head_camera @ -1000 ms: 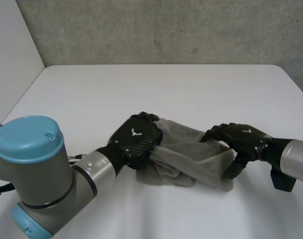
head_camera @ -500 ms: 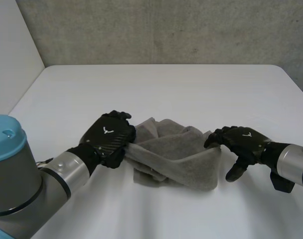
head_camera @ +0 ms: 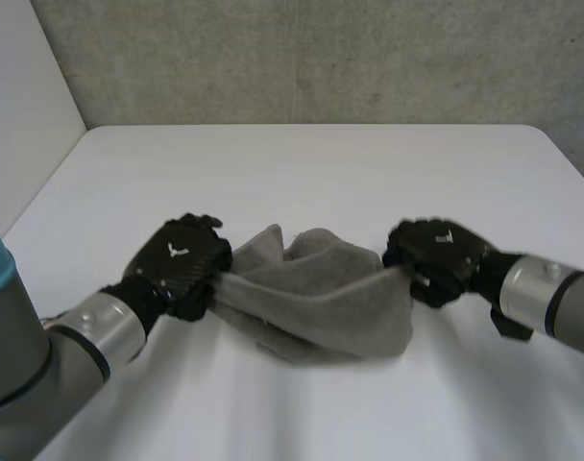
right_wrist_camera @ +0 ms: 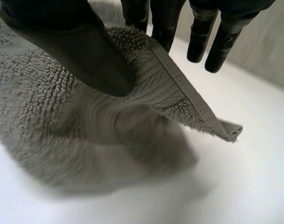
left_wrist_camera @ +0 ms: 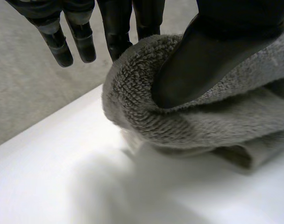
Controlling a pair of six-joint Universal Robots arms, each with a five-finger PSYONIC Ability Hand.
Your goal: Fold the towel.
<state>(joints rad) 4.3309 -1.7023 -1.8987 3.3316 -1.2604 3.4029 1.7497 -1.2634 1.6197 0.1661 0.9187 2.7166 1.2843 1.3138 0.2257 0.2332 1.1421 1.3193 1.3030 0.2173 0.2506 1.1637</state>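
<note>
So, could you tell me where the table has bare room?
The table is bare from the towel back to the wall, and in front of it. The middle is crowded: the left hand and right hand each pinch a towel end.

I see the towel (head_camera: pixel 316 298), grey terry cloth, bunched up and drawn out sideways across the near middle of the white table (head_camera: pixel 302 163). Its upper edge runs as a thick band between my left hand (head_camera: pixel 177 267) and my right hand (head_camera: pixel 434 257). Each hand pinches one end between thumb and fingers. Below the band the rest sags in loose folds, with the lowest part rumpled on the tabletop. At the right-hand end, a hemmed, ribbed corner sticks out free.
</note>
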